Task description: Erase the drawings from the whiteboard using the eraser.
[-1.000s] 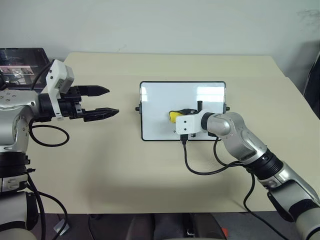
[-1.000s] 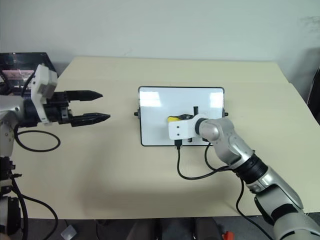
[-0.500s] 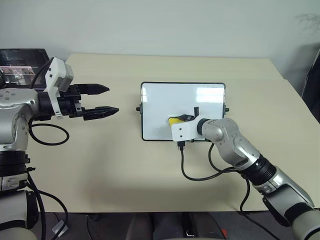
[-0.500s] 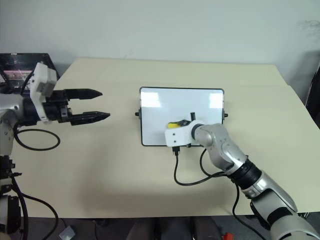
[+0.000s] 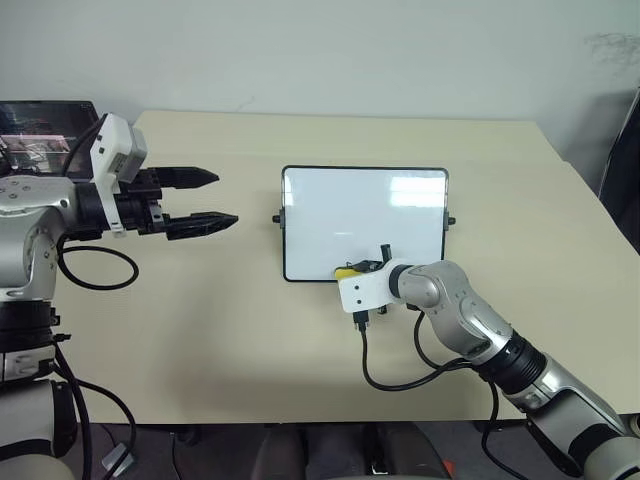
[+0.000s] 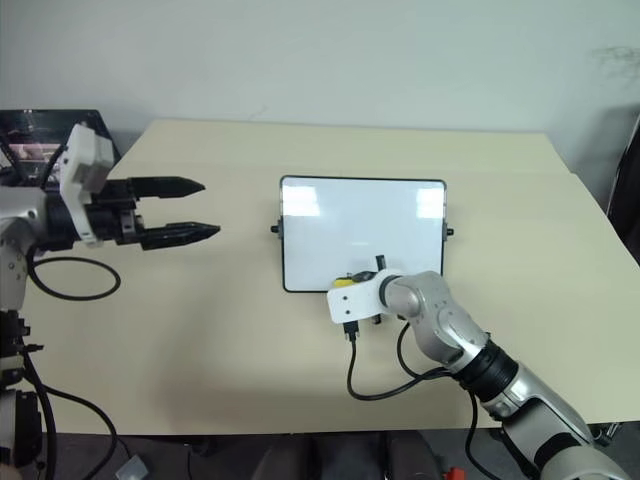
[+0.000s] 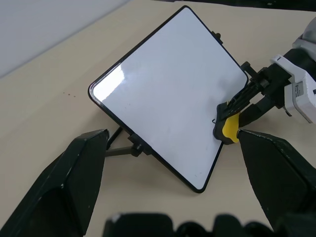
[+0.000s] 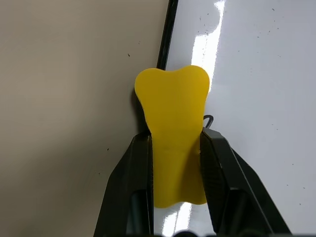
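The whiteboard [image 5: 365,215] lies in the middle of the table, its face almost entirely white. My right gripper [image 5: 352,271] is shut on the yellow eraser [image 8: 172,123], which rests across the board's near frame a little left of its middle. One small black mark of the drawings [image 8: 209,119] shows right beside the eraser, also seen as a squiggle [image 7: 216,120] in the left wrist view. My left gripper [image 5: 222,200] hangs open in the air to the left of the board, its fingers [image 7: 74,182] spread wide and holding nothing.
A dark laptop screen [image 5: 40,125] stands at the far left behind my left arm. A black cable [image 5: 395,375] loops on the tan table [image 5: 250,340] under my right wrist. Small black knobs [image 5: 276,217] stick out from the board's short sides.
My right gripper has drawn the eraser down the board toward me, from its lower middle to the near frame. The left gripper has kept still.
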`<state>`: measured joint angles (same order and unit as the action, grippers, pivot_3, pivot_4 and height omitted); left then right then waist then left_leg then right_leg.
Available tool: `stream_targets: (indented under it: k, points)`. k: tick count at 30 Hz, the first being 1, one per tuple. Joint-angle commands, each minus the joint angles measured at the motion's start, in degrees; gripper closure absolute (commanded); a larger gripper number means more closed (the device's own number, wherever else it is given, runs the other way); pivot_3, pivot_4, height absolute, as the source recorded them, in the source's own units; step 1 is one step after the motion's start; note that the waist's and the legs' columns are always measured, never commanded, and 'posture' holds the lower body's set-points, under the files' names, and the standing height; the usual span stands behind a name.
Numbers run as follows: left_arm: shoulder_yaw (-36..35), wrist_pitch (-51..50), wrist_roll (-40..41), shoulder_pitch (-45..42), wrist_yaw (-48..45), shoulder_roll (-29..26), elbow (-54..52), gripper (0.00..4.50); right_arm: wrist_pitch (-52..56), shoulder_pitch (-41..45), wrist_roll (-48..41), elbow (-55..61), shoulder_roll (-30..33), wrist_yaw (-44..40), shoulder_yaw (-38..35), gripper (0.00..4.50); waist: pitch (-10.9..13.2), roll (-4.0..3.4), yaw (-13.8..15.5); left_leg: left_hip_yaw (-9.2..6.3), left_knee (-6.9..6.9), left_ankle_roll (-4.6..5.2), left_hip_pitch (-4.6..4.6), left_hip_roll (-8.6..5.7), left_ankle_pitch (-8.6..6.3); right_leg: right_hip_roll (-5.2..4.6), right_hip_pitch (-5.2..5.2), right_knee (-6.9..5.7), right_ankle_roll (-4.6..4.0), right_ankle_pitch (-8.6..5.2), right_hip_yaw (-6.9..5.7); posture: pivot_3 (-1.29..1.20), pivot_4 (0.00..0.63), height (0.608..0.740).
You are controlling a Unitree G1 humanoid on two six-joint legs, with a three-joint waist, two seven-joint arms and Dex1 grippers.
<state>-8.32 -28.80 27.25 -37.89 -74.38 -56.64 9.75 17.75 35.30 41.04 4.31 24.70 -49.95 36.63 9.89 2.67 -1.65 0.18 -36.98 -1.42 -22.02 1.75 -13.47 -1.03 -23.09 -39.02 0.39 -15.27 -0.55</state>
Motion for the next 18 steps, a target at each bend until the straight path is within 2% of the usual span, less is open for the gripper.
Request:
stream_targets:
  k: [1,9,18]
  points:
    - [-0.63,0.28,0.02,-1.7,-0.11,-0.69,-0.25,0.0,2.11,-1.59,-1.39,-1.89,0.25,-2.05,-1.63,3.54,0.0,0.0,0.01,0.01,0.0,0.0,0.0,0.0,0.0,0.0,0.0,0.0,0.0,0.0,0.0,0.0,0.15,0.74]
    - [-0.17,0.43,-0.23,-2.41,-0.19,-0.33,0.18,0.0,3.64,4.98,-0.88,2.27,1.05,-2.91,-6.12,3.54,0.11,-0.11,0.05,-0.01,0.0,0.0,-0.13,-0.01,0.0,-0.01,-0.1,0.01,0.0,0.0,-0.01,0.0,0.15,0.74]
    - [-0.06,0.65,-0.45,-2.76,-0.05,0.26,0.46,0.0,0.94,9.42,1.2,-4.26,-0.53,2.86,-5.22,3.54,0.13,-0.13,-0.03,-0.03,0.05,0.0,-0.73,-0.01,-0.02,-0.02,-0.57,0.05,-0.1,-0.07,-0.09,0.0,0.15,0.74]
